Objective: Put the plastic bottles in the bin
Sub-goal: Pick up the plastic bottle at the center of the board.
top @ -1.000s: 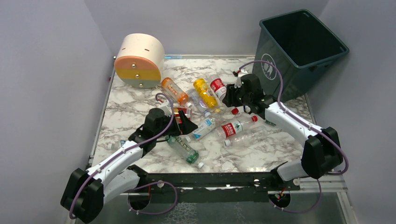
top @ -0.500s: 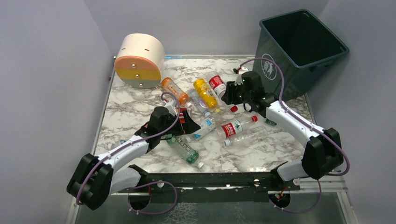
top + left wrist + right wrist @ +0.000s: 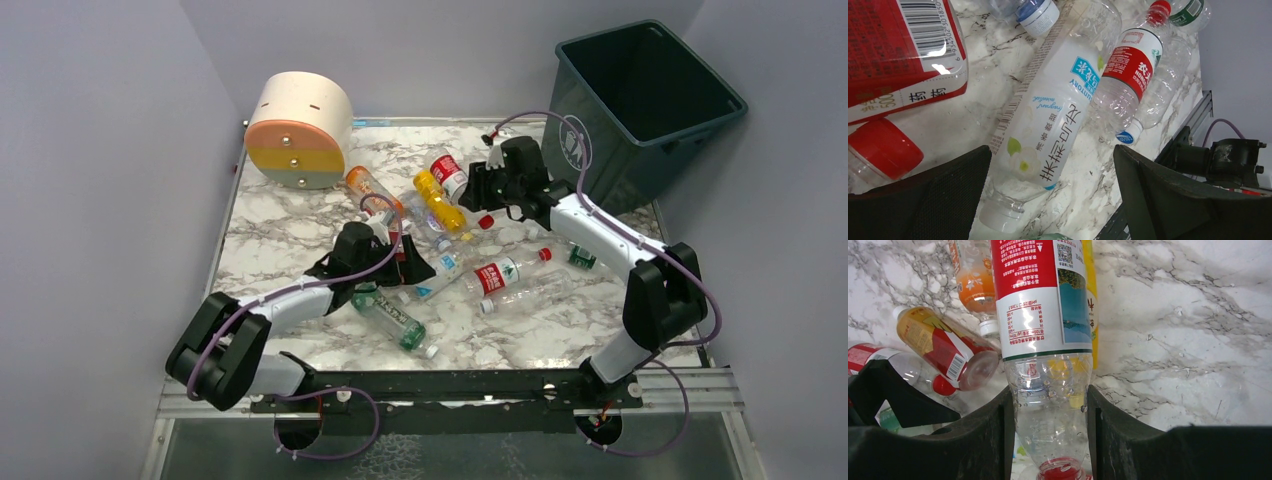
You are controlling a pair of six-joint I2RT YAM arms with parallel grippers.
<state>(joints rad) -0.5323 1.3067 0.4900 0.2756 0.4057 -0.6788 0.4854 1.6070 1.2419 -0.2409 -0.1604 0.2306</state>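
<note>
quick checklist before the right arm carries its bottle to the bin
1. Grip: right gripper is shut on the red-label bottle, fingers on its clear end near the cap: ok.
2. Held bottle free of the yellow bottle behind it: cannot tell.
3. Bin mouth open, nothing across it: ok.
4. Gripper high enough to pass over the bin's rim: cannot tell.
5. Left gripper open above the white-label bottle, off the right arm's way to the bin: ok.
</note>
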